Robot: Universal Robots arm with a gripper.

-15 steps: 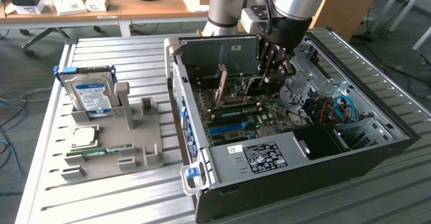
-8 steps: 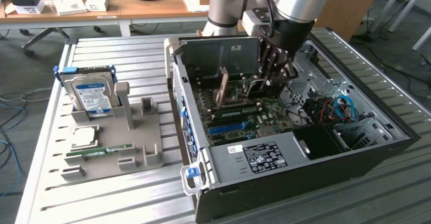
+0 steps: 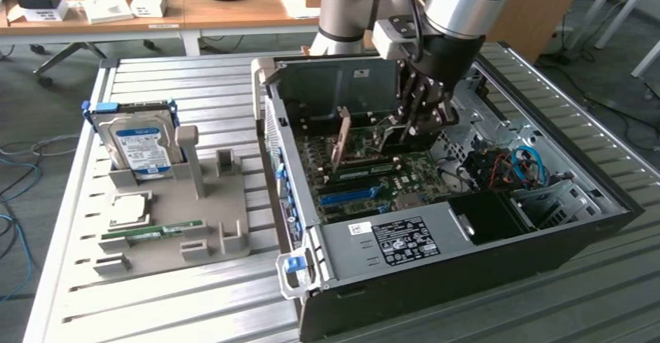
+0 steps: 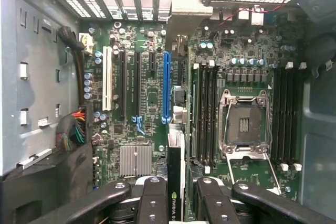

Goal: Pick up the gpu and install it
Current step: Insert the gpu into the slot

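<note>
end effector (image 4: 176, 192) pinching gpu (image 4: 176, 150) edge-on | card's near end hidden in the grip | blue slot (image 4: 166, 85) just beyond

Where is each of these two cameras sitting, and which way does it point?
Exterior view: off the arm, high beside the table, looking down into the open computer case; the arm and claw show.
Wrist view: on the wrist, facing the motherboard inside the case; the claw's fingers show.
Both share the gpu held in the claw.

gpu (image 4: 176, 153) clamped in tool (image 4: 177, 187), motherboard (image 4: 149, 95) beneath tool inside open case (image 3: 464, 281), case on surface (image 3: 206, 88), hard drive (image 3: 142, 146) in holder (image 3: 212, 219) well apart from tool
</note>
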